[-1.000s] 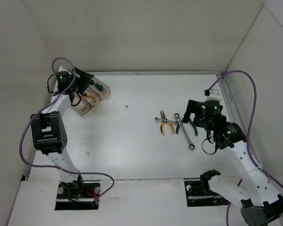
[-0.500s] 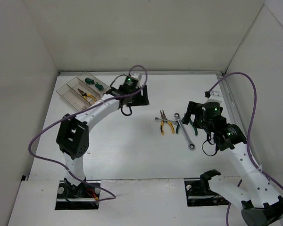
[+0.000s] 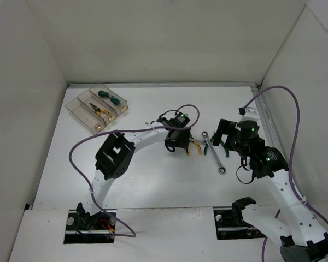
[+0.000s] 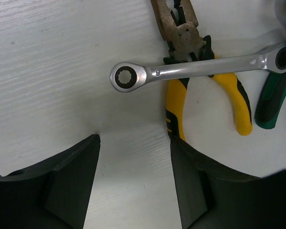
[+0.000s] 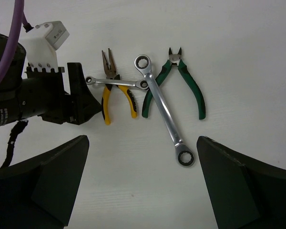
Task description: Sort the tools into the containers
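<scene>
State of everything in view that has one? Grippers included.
left gripper, open, empty, near the short wrench
right gripper, wide open, empty
short wrench, loose, lying across the yellow pliers
yellow pliers, on the table, handles apart
long wrench, flat on the table, crossing a cutter handle
green cutters, on the table, handles apart
containers, open-topped, some tools inside

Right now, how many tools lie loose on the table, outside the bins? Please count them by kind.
Wrenches: 2 (short wrench, long wrench)
Yellow-handled pliers: 1
Green-handled cutters: 1
Total: 4
</scene>
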Action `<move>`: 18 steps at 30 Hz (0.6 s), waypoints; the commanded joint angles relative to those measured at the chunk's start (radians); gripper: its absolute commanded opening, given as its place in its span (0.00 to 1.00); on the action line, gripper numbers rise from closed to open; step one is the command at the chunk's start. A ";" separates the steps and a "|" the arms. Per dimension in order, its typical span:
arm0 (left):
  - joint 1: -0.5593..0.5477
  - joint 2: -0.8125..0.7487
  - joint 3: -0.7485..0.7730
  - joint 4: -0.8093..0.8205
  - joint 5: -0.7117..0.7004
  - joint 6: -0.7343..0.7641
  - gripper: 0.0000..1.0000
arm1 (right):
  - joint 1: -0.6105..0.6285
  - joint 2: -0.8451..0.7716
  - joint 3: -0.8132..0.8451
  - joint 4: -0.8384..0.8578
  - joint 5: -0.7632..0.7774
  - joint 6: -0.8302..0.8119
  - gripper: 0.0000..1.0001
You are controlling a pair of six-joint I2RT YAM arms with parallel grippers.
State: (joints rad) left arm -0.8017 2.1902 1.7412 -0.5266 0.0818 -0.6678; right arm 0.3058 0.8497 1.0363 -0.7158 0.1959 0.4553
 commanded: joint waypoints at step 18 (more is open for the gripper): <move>-0.067 0.017 0.034 0.013 -0.016 -0.075 0.47 | -0.007 -0.040 -0.036 0.018 -0.003 0.013 0.95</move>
State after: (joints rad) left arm -0.8600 2.2250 1.7821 -0.5159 0.0696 -0.7235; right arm 0.3058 0.8131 0.9932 -0.7326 0.1879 0.4564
